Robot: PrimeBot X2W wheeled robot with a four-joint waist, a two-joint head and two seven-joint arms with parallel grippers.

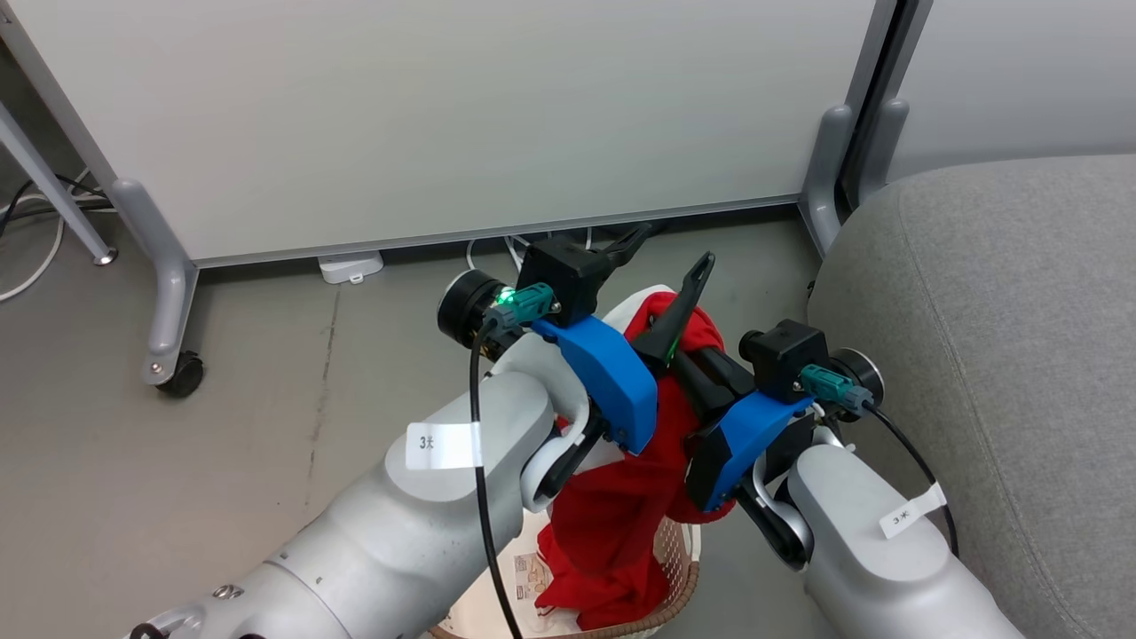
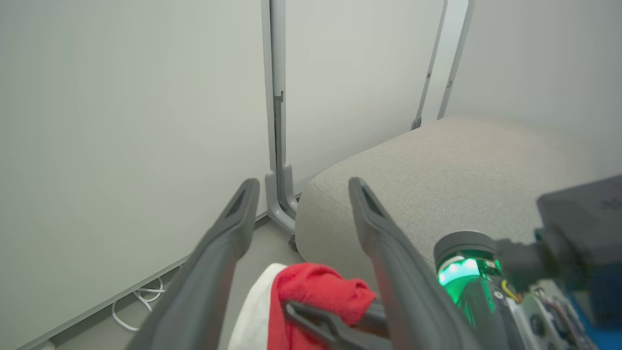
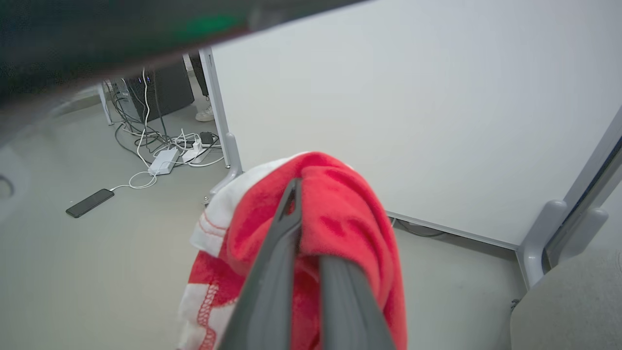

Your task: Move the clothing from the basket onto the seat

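The soft bright red garment with white panels point(image 1: 621, 497) is up in the air, bunched at its top and trailing down so that its lower end hangs inside the cream perforated plastic basket with the brown woven rim point(image 1: 676, 550), which sits on the floor at the bottom of the head view. The right pincer point(image 3: 306, 243) has it: two dark fingers pressed together with a fold of red cloth draped over and nipped between them, plain to see in the right wrist view. The left pincer point(image 2: 303, 189) stands spread wide, one finger on either side of the top of the bunch, gripping nothing. Whether a finger brushes the cloth I cannot tell. Just to the robot's right is the big grey upholstered seat cushion with rounded edges point(image 1: 976, 311), and behind it all the pale grey wheeled partition panel point(image 1: 444, 115). So this reads as the lift-out step, with the carry across to come. The next move, I'd say, calls for more height first, so the hanging tail clears the woven rim rather than dragging the light basket along. Then comes a swing to the right over the cushion's edge before the right fingers part. The left arm needs to keep out of the cloth's path. Whether a second garment lies lower in the basket is hidden.
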